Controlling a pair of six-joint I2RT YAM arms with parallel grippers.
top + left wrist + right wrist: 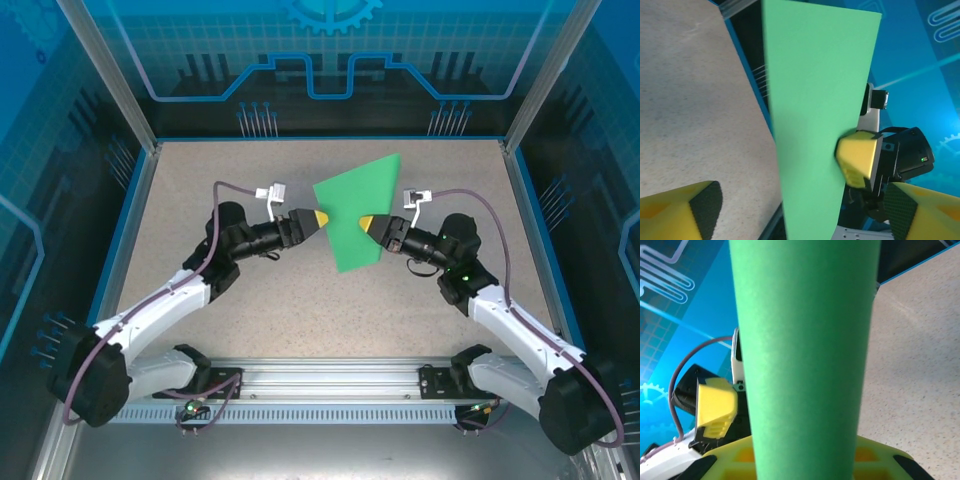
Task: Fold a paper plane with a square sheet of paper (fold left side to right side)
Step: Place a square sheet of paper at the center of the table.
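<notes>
The square sheet of paper (356,214) is bright green and plain, and it hangs tilted above the middle of the table. My right gripper (367,224) is shut on its right edge. In the right wrist view the sheet (805,350) rises straight up out of that gripper (805,467). My left gripper (318,218) is at the sheet's left edge, open. In the left wrist view its two fingers (685,210) stand wide apart, the sheet (815,120) lies ahead of them, and one yellow right finger (857,159) presses on the paper.
The speckled beige table (220,170) has a blue rim and aluminium posts (110,80) at its corners. A metal rail (320,385) carrying both arm bases runs along the near edge. Printed blue and black panels wall in the back and sides.
</notes>
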